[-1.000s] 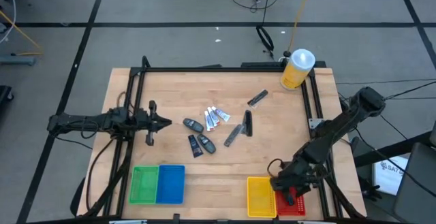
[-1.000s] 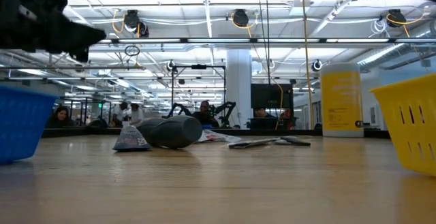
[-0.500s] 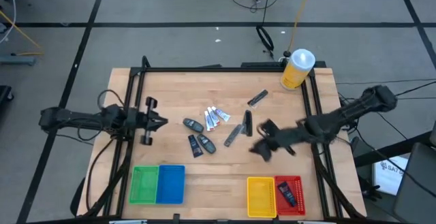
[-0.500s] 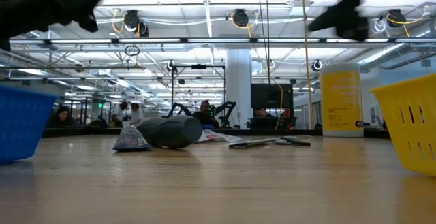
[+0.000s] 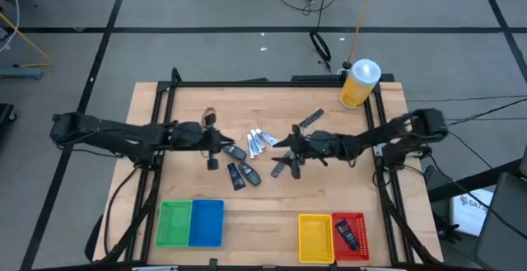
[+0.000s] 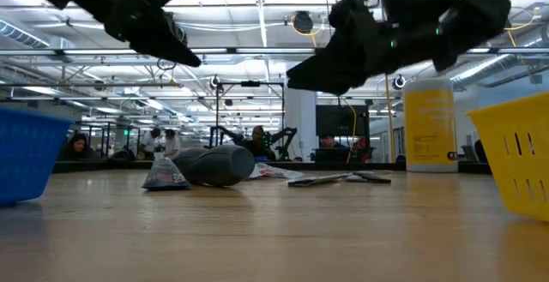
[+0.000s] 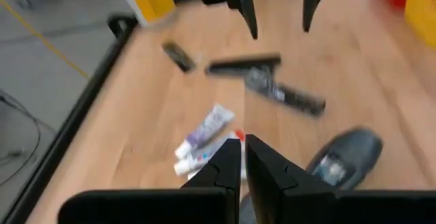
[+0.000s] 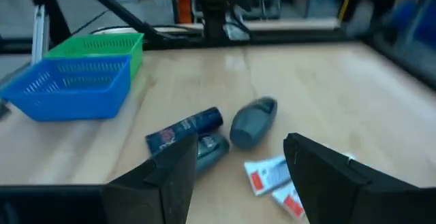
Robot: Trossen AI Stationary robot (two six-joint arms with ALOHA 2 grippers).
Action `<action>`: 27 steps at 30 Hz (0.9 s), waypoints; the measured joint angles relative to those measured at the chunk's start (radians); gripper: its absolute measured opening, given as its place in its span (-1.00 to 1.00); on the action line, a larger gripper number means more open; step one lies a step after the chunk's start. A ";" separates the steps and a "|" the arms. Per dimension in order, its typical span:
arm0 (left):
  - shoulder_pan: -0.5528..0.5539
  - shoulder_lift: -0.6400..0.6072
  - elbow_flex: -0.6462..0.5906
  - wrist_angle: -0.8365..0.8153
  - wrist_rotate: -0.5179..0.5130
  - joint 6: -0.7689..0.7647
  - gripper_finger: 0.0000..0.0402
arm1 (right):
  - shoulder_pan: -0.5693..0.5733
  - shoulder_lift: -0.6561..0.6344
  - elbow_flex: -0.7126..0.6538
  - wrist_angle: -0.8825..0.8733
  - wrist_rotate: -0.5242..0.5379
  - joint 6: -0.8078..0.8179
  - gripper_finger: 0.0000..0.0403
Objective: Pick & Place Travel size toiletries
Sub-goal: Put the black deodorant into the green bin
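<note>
Now the spread right pincer is held over a slim black tube, awaiting descent, while the left pincer is pressed together.

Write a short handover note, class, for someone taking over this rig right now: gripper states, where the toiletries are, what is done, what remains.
Left gripper: shut, empty, over the table by the dark grey bottles.
Right gripper: open, empty, above the slim black tubes.
Toiletries: white-and-blue tubes, grey bottles and black tubes loose mid-table.
Done: one dark item in the red bin.
Left: everything on the table; the yellow bin, green bin and blue bin look empty.
</note>
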 joint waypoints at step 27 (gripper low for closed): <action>0.076 0.598 0.262 -0.330 0.090 0.105 0.40 | -0.005 0.385 -0.077 0.518 -0.105 0.006 0.04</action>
